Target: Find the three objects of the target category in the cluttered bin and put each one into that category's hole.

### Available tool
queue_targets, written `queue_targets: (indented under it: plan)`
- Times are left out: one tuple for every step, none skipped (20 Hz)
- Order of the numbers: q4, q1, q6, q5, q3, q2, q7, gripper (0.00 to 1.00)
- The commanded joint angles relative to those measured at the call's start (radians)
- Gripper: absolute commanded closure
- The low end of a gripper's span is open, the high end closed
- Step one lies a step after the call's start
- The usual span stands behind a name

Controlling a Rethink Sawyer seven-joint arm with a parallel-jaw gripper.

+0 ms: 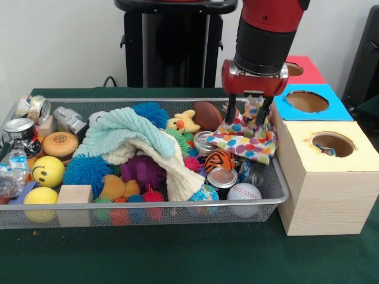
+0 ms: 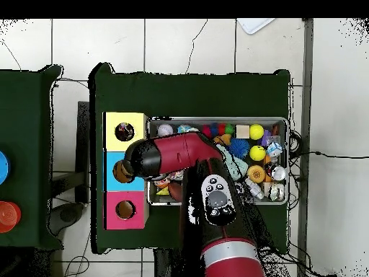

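Observation:
The wire mesh bin (image 1: 278,190) is full of clutter; in the overhead view its rim (image 2: 216,120) shows beside the boxes. One white polka-dot cloth (image 1: 246,142) lies at the bin's right end, bunched up at its top between my fingers. My gripper (image 1: 246,115) points straight down over it and is open around the cloth's raised fold. The yellow-topped box (image 1: 331,171) stands right of the bin; its round hole (image 1: 333,144) shows a bit of coloured fabric inside. In the overhead view my arm (image 2: 173,153) hides the gripper. No other polka-dot cloth shows.
Blue-topped box (image 1: 308,102) and red-topped box (image 1: 299,68) stand behind the yellow one. Mint-green and cream towels (image 1: 136,142) fill the bin's middle. Around them lie a blue spiky ball (image 1: 89,168), smiley ball (image 1: 47,170), baseball (image 1: 244,192), cans (image 1: 21,130) and a wooden block (image 1: 74,194).

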Motion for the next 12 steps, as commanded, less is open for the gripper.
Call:
queue_targets:
  plan:
    - [0.220,-0.036,-0.015,0.057,0.056,-0.027,0.055,0.00]
    - [0.223,-0.036,-0.022,0.059,0.058,-0.022,0.056,0.00]
    - [0.222,-0.036,-0.037,0.056,0.057,-0.011,0.058,0.00]
    - [0.220,-0.035,-0.053,0.052,0.055,0.001,0.059,0.00]
    - [0.219,-0.036,-0.060,0.050,0.055,0.006,0.057,0.00]
    - [0.218,-0.036,-0.067,0.047,0.055,0.011,0.054,1.00]
    - [0.220,-0.039,-0.077,0.045,0.057,0.012,0.052,1.00]
    - [0.222,-0.041,-0.087,0.043,0.059,0.012,0.051,1.00]
    - [0.224,-0.043,-0.096,0.041,0.061,0.013,0.049,1.00]
    - [0.223,-0.045,-0.097,0.040,0.061,0.013,0.048,1.00]
    - [0.220,-0.045,-0.098,0.041,0.061,0.014,0.050,1.00]
    - [0.217,-0.044,-0.094,0.041,0.060,0.013,0.048,1.00]
